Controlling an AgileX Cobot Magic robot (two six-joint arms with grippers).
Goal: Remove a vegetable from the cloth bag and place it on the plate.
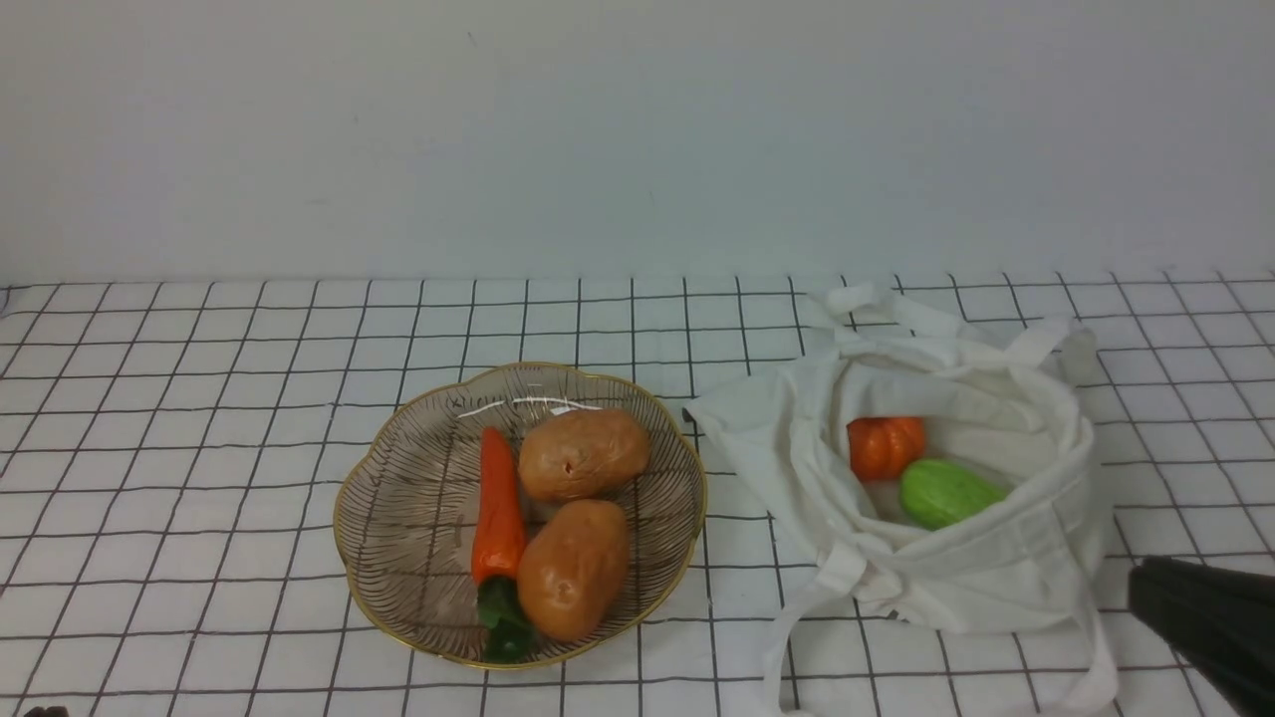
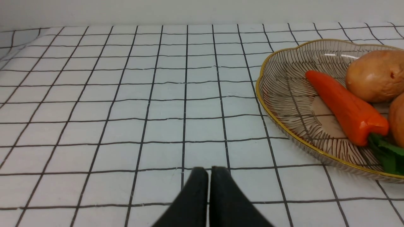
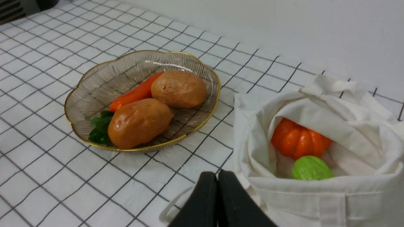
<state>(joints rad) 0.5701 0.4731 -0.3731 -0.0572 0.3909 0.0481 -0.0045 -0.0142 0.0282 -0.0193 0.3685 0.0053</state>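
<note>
The vegetable, a dull tan potato point(image 1: 583, 453) with a small dimple, lies at the back of the plate point(image 1: 398, 518), a scalloped dish with brown lines and a gold rim. To the plate's right sits the white cloth bag point(image 1: 996, 578), mouth open. My right gripper point(image 3: 217, 174) is shut and empty, raised beside the bag's near side, and shows as a black shape point(image 1: 1210, 617) at the front right. My left gripper point(image 2: 209, 170) is shut and empty over bare cloth, left of the plate point(image 2: 284, 104).
A larger glossy potato point(image 1: 573, 568) and an orange carrot point(image 1: 498, 508) with green leaves share the plate. Inside the bag lie a small orange pumpkin point(image 1: 885, 445) and a green vegetable point(image 1: 946, 493). A bag strap point(image 3: 176, 201) loops on the checked tablecloth near my right gripper.
</note>
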